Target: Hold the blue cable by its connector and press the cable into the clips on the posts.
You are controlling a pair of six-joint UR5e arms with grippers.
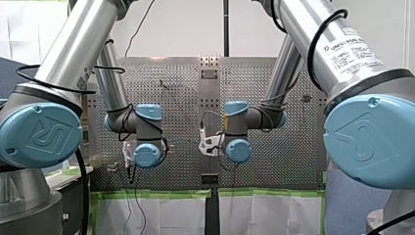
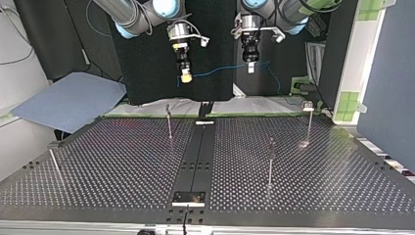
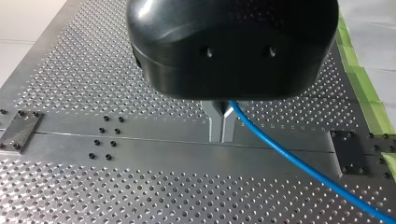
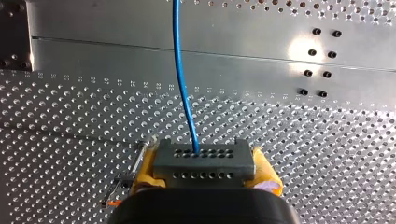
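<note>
1. Nearest in the top view, the perforated table [image 2: 122, 161] carries a near post [image 2: 270, 166] right of the centre strip and an edge post [image 2: 55, 166] at the view's left.
2. Farther back stand two far posts [image 2: 169, 125]. The clips [image 2: 308, 105] sit at the post tops (too small for us to read their openings).
3. Beyond the table's far edge, the blue cable [image 2: 220, 69] hangs in the air between both grippers. We judge that no clip is loaded yet.
4. We hold the cable at two places so that the span between them stays nearly straight. That should let us lay it sideways into a clip without slack.
5. The right gripper [image 2: 186, 77] is closed on the grey connector [image 4: 204, 161]. Its yellow pads [image 4: 145, 169] clamp the block's two ends, and the cable leaves the block's face ahead of the gripper.
6. The left gripper [image 2: 250, 67] shows metal fingers [image 3: 214, 123] drawn to a narrow slit.
7. The cable emerges at the root of those fingers and trails away over the table, so we judge it pinched there.
</note>
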